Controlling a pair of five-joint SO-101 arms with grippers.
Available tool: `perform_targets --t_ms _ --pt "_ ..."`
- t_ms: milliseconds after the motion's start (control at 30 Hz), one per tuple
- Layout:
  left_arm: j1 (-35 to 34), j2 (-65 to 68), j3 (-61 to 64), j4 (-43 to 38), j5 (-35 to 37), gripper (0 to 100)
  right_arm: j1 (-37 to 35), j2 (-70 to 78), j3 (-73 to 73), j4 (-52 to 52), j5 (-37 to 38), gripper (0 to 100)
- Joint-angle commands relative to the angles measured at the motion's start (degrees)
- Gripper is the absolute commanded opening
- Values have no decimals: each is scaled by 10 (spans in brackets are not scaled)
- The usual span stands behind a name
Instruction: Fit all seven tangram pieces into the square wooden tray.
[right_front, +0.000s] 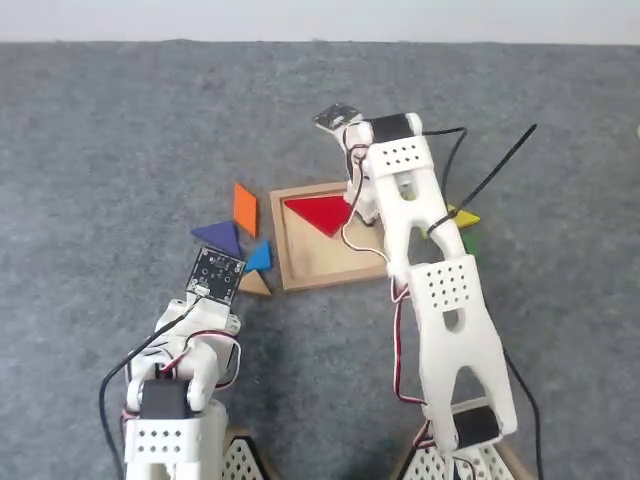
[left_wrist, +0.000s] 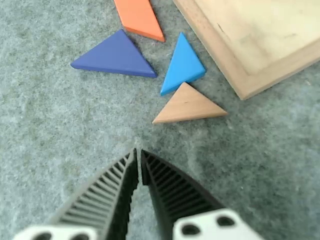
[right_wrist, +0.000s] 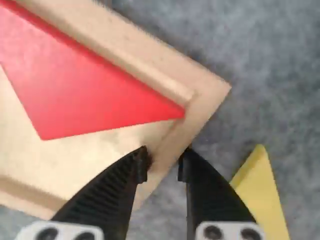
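- Covering the table (right_front: 120, 130), a grey felt-like mat carries every piece.
- Near the table's middle lies the square wooden tray (right_front: 318, 258), turned slightly askew to the table's edges.
- Over the tray's right rim, the right gripper (right_wrist: 162, 159) has its black ribbed fingers parted by a narrow gap. One tip is over the tray floor and the other outside the rim, and it is closing on the rim.
- Towards the near left corner, the left gripper (left_wrist: 138, 152) hangs over bare mat, fingers almost together with only a sliver between them, gripping nothing.
- The large red triangle (right_front: 322, 212) lies flat inside the tray, its long side along the far rim.
- The dark blue triangle (right_front: 220, 237) rests on the mat left of the tray.
- The orange parallelogram (right_front: 245, 208) sits just beyond the dark blue triangle, near the tray's far left corner.
- The small light blue triangle (right_front: 260, 256) lies beside the tray's left rim.
- The small plain wooden triangle (right_front: 254, 285) lies with one tip against the side of the light blue triangle, by the tray's near left corner.
- The yellow piece (right_front: 465, 217) and the green piece (right_front: 469, 241) lie right of the tray, partly hidden by the right arm.
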Motion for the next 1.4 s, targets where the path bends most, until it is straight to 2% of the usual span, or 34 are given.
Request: perform_targets --t_ms 0,433,667,800,967,1200,1367 --pt "-2 -10 -4 3 1 13 14 -17 55 26 -13 86" --pt "-2 -10 -4 3 1 13 6 -190 248 -7 -75 86" --pt "-2 -10 -4 3 1 13 -2 -324 503 -147 -75 87" --pt "-2 -10 -4 3 1 13 27 -400 601 -217 -76 91" --pt "-2 -10 -4 3 1 13 36 -454 612 -218 -78 91" --pt "-2 -10 -4 3 1 13 -44 -488 612 -182 -77 91" --pt "-2 -10 -4 3 1 13 -72 -458 612 -190 -78 91"
